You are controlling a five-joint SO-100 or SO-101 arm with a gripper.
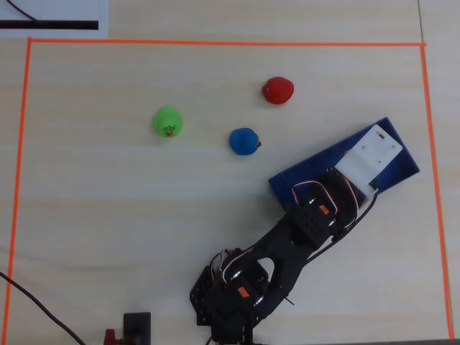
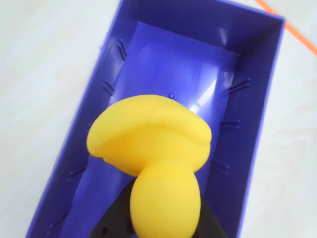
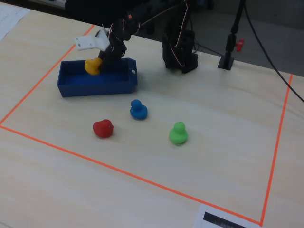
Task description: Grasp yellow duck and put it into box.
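Observation:
The yellow duck (image 2: 153, 148) fills the middle of the wrist view, held between my black jaws at the bottom edge. My gripper (image 2: 163, 218) is shut on it. The duck hangs over the inside of the blue box (image 2: 173, 69), a little above its floor. In the fixed view the duck (image 3: 92, 66) sits at the gripper (image 3: 99, 59), over the box (image 3: 95, 85) near its back wall. In the overhead view the white wrist part (image 1: 370, 154) covers the duck and much of the box (image 1: 302, 176).
A red duck (image 1: 277, 90), a blue duck (image 1: 244, 141) and a green duck (image 1: 168, 121) stand on the table left of the box. Orange tape (image 1: 215, 42) marks the work area. The arm's base (image 1: 230, 295) is at the lower middle.

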